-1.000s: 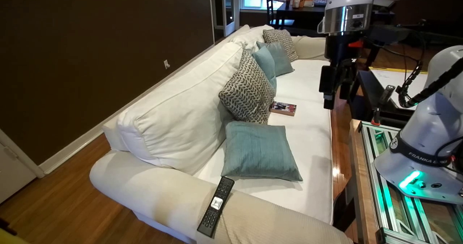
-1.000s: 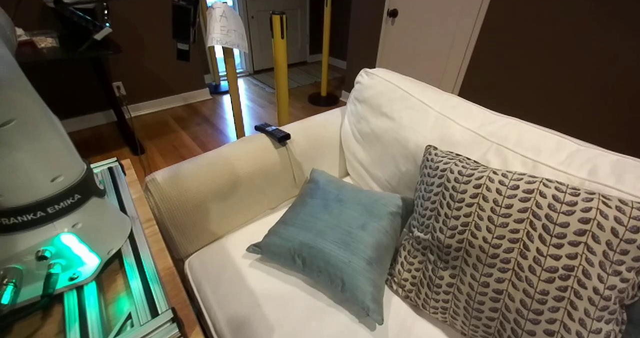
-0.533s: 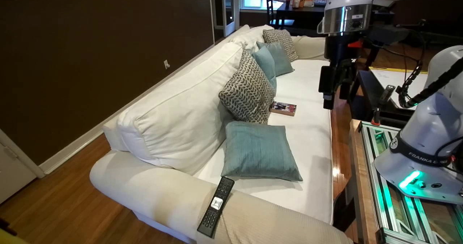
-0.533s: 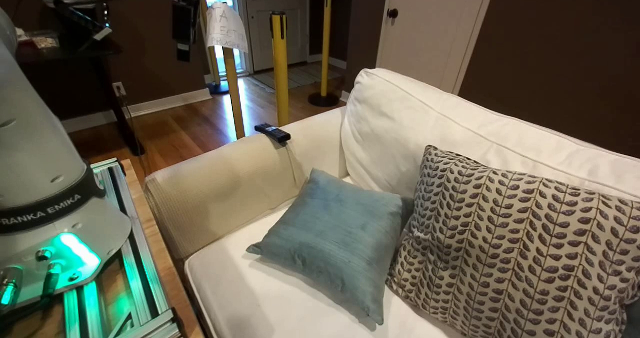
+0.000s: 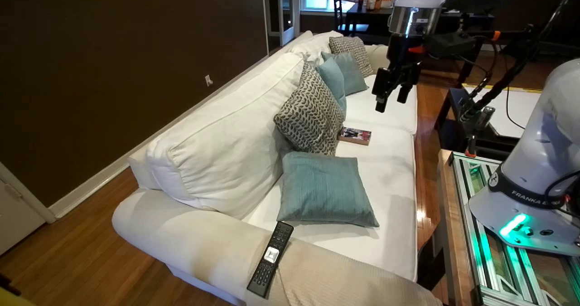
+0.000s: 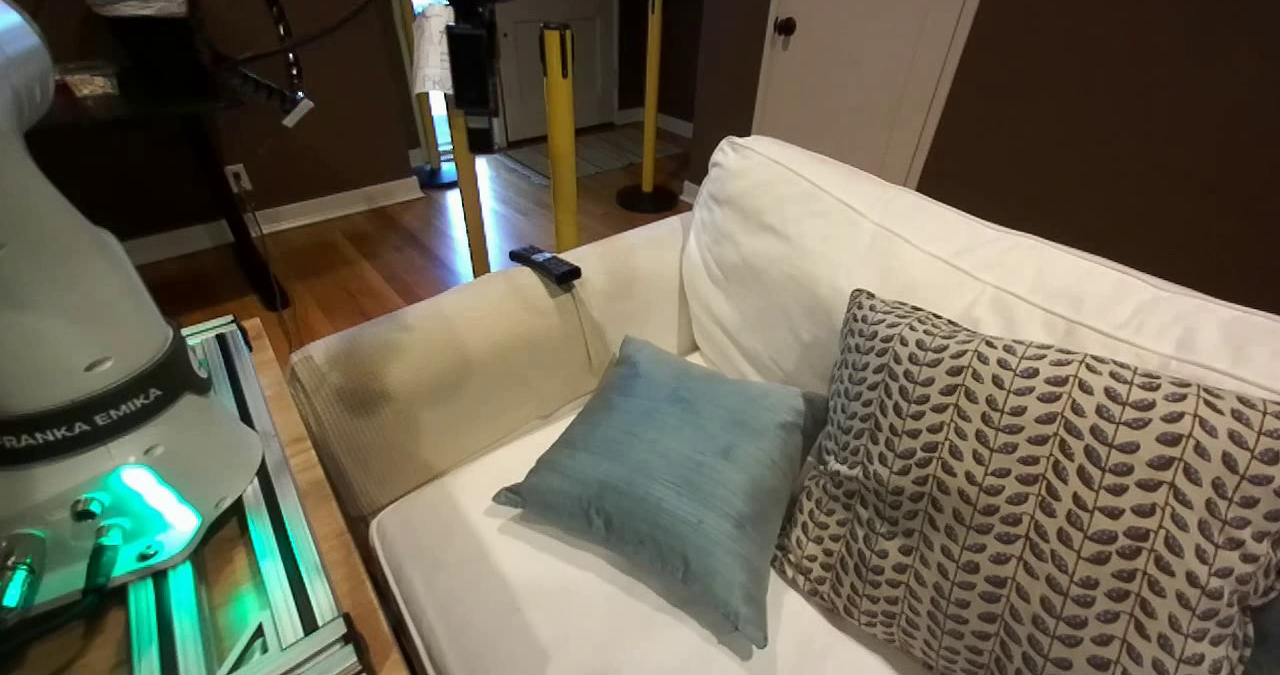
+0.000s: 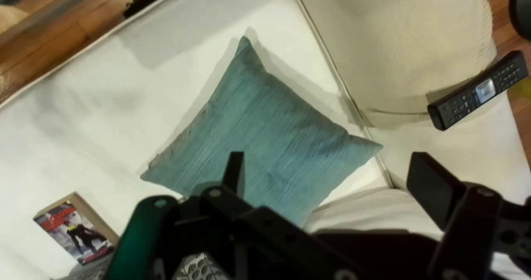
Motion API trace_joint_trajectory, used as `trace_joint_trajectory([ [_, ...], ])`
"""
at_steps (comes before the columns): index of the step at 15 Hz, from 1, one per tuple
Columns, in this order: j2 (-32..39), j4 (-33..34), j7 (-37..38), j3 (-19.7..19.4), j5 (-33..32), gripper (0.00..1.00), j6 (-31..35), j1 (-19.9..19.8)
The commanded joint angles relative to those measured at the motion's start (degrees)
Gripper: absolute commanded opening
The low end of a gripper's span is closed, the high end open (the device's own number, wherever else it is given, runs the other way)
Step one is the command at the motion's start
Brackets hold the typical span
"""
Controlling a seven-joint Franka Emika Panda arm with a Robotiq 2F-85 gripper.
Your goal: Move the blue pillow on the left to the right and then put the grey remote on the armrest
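The blue pillow (image 5: 324, 190) lies flat on the white sofa seat beside the armrest (image 5: 190, 238). The pillow (image 6: 670, 475) and the armrest (image 6: 450, 355) show in both exterior views. In the wrist view the pillow (image 7: 274, 130) lies below the jaws, and the armrest (image 7: 406, 43) is at the right. My gripper (image 5: 392, 101) hangs in the air above the sofa, apart from the pillow. In the wrist view the gripper's fingers (image 7: 327, 163) stand wide apart with nothing between them. The grey remote is hidden or out of view.
A longer black remote (image 5: 270, 258) lies across the armrest. A patterned pillow (image 5: 312, 111) leans on the backrest (image 5: 226, 147) behind the blue pillow. A book (image 5: 355, 136) lies on the seat. More teal pillows (image 5: 349, 72) stand farther along. Yellow posts (image 6: 560, 135) stand beyond the armrest.
My gripper has moved left in an exterior view, from beside the sofa's front edge to above the seat. The pillows, book and black remote have not moved.
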Motion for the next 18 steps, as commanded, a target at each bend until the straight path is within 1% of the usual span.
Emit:
trace_joint_trajectory([
  [1,6.7,0.0,-3.3,0.0,-6.3,1.00,10.5,-0.7],
  [3,11.2,0.0,-3.0,0.2,-9.4,1.00,15.8,-1.3],
  [4,13.3,-0.1,-2.8,0.2,-11.0,1.00,17.1,-1.7],
  [5,14.9,-0.1,-2.7,-0.6,-11.1,1.00,17.3,-1.5],
  [6,10.6,-0.2,-2.2,-1.0,-9.7,1.00,15.0,-0.3],
  [9,14.7,0.0,-2.2,-1.3,-10.5,1.00,16.6,-0.5],
  [13,15.0,0.2,-2.2,-1.3,-10.6,1.00,16.6,-0.5],
  [14,16.5,0.4,-3.2,-1.9,-10.1,1.00,16.9,-0.3],
  [16,20.8,1.0,-8.9,-4.7,-8.5,1.00,19.0,0.8],
  [18,25.7,2.1,-10.7,-6.4,-8.7,1.00,21.7,0.2],
])
